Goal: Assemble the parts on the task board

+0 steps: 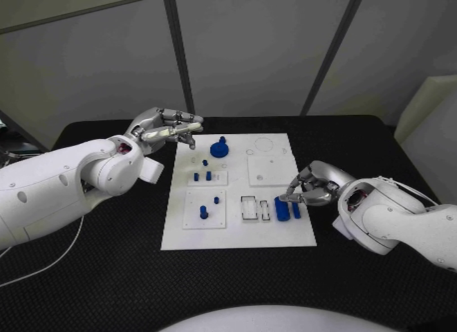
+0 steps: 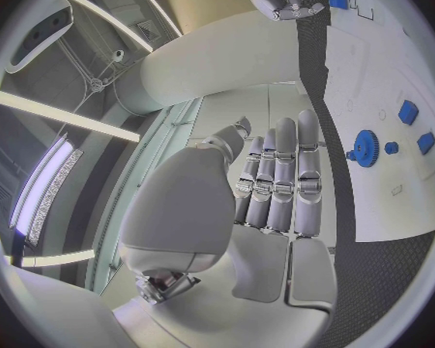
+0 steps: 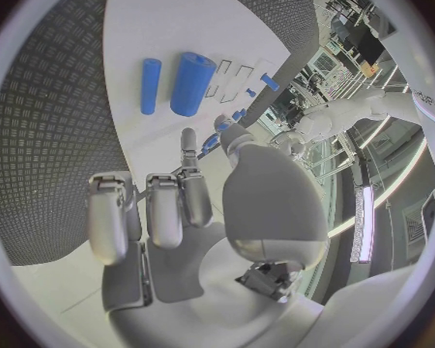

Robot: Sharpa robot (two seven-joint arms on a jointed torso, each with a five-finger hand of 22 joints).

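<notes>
On the white task board (image 1: pixel 238 232), the thick blue cylinder (image 1: pixel 282 209) and thin blue rod (image 1: pixel 296 210) lie loose just beside the right hand (image 1: pixel 310 188), whose fingers curl on nothing. Small blue pegs (image 1: pixel 210 207) stand in their blocks. Farther off, the blue gear (image 1: pixel 219 149) sits near the left hand (image 1: pixel 164 129), fingers apart, empty. Assembly looks barely under way.

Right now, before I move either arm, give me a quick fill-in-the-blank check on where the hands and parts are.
1. The blue gear stands near the task board's far edge, close to the ____ hand.
2. The right hand holds ____.
3. The thick blue cylinder and the thin one lie ____ each other.
4. The table is ____ in colour.

Missing words: left; nothing; beside; black
</notes>
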